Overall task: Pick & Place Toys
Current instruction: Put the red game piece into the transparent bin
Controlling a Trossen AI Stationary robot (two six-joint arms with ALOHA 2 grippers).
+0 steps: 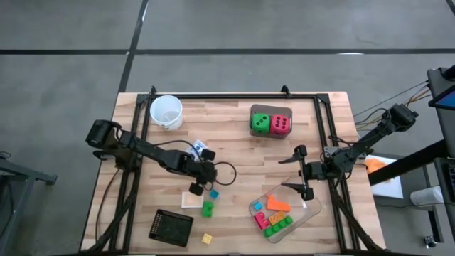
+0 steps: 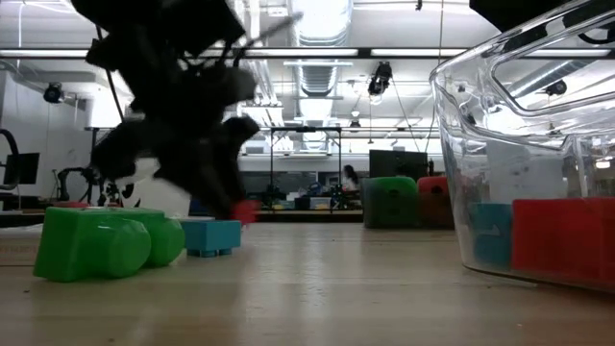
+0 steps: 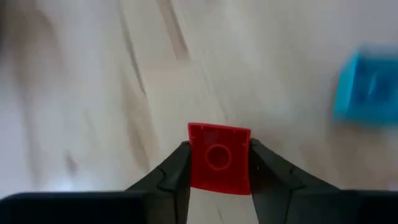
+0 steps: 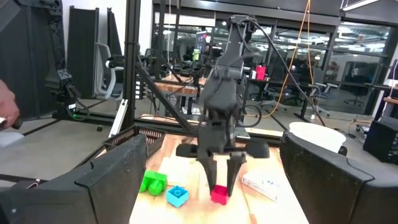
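My left gripper (image 1: 196, 189) is near the table's middle, shut on a small red brick (image 3: 219, 158), which also shows in the low view (image 2: 246, 210) and the right wrist view (image 4: 219, 195). A blue brick (image 1: 214, 193), a green brick (image 1: 207, 208) and a yellow brick (image 1: 207, 239) lie on the table beside and in front of it. The green and pink-red dice (image 1: 270, 123) stand at the far side. My right gripper (image 1: 302, 175) is open and empty above the far edge of the clear tray (image 1: 311, 208), which holds several bricks and an orange wedge (image 1: 279, 203). My left gripper pinches the red brick's two opposite sides (image 3: 191, 163) between its fingertips (image 3: 175, 167). The fingers point down at it from above. A flat face with a round mark is turned toward the wrist camera. In the low view the brick hangs a little clear of the table.
A white cup (image 1: 166, 111) stands at the far left. A black open basket (image 1: 171, 227) lies at the near left, and a pale flat square (image 1: 190, 200) beside the green brick. A small white-and-blue item (image 1: 199, 146) lies under the left arm.
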